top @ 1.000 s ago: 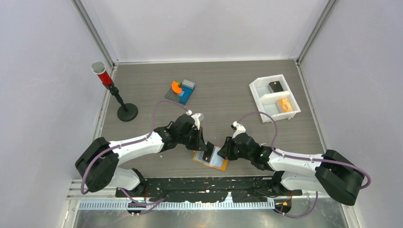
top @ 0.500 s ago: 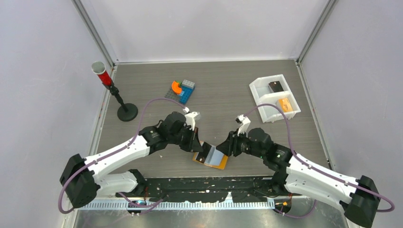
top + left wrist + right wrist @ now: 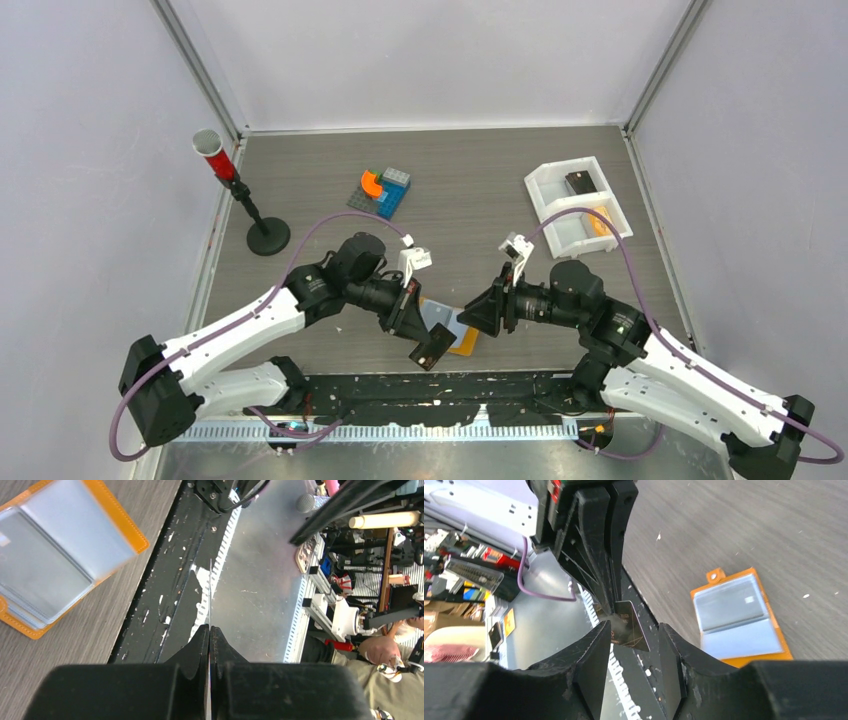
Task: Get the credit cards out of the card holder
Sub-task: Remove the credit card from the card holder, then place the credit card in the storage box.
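Down at the near edge of the grey wood-grain table point(image 3: 480, 170), both arms lean in toward each other, wrists almost nose to nose.

Far right, the white two-compartment tray point(image 3: 545, 190) sits well apart from the action. There's a dark item point(image 3: 578, 182) in its far compartment and an orange block point(image 3: 600, 222) in the near one, half hidden by the right arm's purple cable point(image 3: 560, 215) looping across it. Far left stands a black stand point(image 3: 262, 232) with a red cup on top, and a small brick build point(image 3: 382, 190) lies between stand and tray.

Now the card holder point(image 3: 462, 343): it lies open and flat on the table between the two wrists, orange border, pale blue sleeves showing. From above, the left wrist covers part of it.

The left gripper point(image 3: 420, 330) has its fingers pressed tight together, pinching a dark credit card point(image 3: 432, 347) by one edge and holding it clear of the holder, short of the black base rail point(image 3: 400, 385). The left wrist view catches that card edge-on, a hair-thin line.

The right gripper point(image 3: 633, 635) is spread, its fingers still short of the card, neither quite touching it.
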You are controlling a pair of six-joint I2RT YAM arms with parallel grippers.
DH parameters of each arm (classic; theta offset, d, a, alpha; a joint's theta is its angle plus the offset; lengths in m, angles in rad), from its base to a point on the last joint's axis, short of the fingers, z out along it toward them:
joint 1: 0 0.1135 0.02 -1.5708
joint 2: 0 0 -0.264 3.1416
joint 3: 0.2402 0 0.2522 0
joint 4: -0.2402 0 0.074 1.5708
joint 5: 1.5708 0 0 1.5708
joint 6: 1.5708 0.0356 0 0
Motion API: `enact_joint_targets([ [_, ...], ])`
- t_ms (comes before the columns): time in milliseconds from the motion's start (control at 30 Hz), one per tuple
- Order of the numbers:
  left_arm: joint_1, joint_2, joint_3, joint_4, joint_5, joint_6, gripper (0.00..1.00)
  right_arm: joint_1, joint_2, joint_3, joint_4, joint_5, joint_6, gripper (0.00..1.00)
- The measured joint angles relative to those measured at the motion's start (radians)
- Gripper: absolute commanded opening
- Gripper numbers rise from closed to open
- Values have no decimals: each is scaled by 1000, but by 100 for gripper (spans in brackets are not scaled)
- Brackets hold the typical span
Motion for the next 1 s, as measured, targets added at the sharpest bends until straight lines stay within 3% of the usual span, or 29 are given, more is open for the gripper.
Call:
enact_joint_targets([
  [633, -6, -8, 0, 21, 101, 40, 0, 0, 224, -66, 173, -317, 26, 43],
  [833, -6, -11, 0, 30, 105, 43, 0, 0, 242, -80, 228, -362, 43, 16],
  [1000, -6, -11, 0, 29, 114, 62, 0, 0, 236, -90, 259, -383, 58, 32],
])
